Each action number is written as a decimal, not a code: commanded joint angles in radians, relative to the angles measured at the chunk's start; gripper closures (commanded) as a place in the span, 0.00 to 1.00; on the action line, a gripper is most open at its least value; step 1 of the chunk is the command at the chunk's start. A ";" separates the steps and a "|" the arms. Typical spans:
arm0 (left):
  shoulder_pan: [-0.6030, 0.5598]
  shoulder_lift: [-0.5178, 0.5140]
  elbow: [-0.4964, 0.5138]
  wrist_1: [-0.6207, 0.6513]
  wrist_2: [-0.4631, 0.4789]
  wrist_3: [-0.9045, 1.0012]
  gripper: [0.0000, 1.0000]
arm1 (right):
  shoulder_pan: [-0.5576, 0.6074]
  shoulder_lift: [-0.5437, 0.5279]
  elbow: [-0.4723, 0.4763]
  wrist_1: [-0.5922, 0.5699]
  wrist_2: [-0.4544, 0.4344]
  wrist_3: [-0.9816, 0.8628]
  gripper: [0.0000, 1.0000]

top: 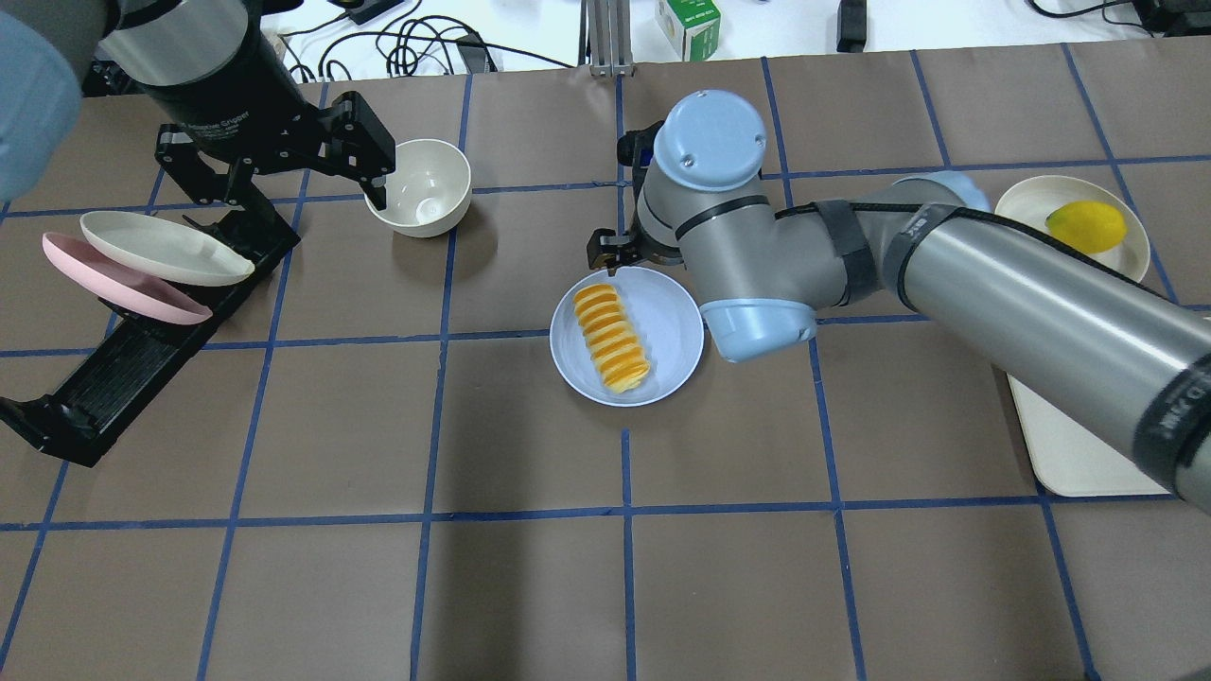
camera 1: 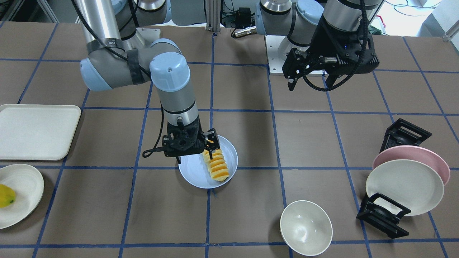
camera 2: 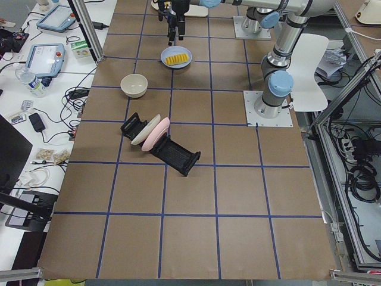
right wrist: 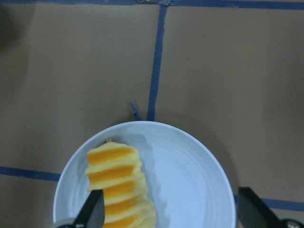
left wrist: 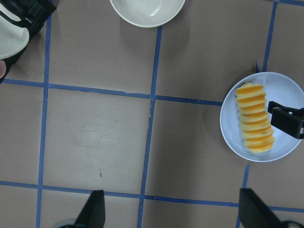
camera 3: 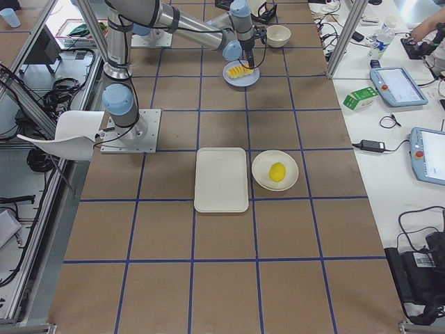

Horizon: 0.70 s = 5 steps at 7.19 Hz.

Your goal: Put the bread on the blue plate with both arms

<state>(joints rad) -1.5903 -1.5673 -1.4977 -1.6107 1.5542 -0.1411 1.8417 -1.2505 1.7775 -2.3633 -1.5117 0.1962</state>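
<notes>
The bread lies flat on the blue plate near the table's middle, towards one side of the plate. It also shows in the overhead view on the plate. My right gripper hangs low over the plate, open, with one finger beside the bread's end. In the right wrist view the gripper stands wide apart over the bread, holding nothing. My left gripper is open and empty, raised well away from the cream bowl. The left wrist view shows its spread fingertips above bare table.
A black dish rack holds a pink plate and a cream plate. A cream bowl stands near it. A cream tray and a cream plate with a yellow lemon lie on the other side.
</notes>
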 commanded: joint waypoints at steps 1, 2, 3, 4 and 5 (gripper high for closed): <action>0.000 0.000 0.001 0.000 0.000 0.000 0.00 | -0.134 -0.133 -0.020 0.226 -0.002 -0.148 0.00; 0.001 0.001 0.001 0.000 0.001 0.000 0.00 | -0.169 -0.176 -0.059 0.351 -0.010 -0.149 0.00; 0.000 0.001 0.001 0.000 0.001 0.000 0.00 | -0.186 -0.182 -0.158 0.556 -0.042 -0.161 0.00; 0.000 0.001 -0.001 0.000 0.000 0.000 0.00 | -0.196 -0.173 -0.235 0.632 -0.062 -0.167 0.00; 0.000 0.001 -0.001 0.000 -0.002 0.000 0.00 | -0.214 -0.173 -0.257 0.644 -0.056 -0.167 0.00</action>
<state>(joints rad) -1.5905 -1.5662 -1.4981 -1.6107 1.5540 -0.1411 1.6487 -1.4235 1.5741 -1.7806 -1.5621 0.0337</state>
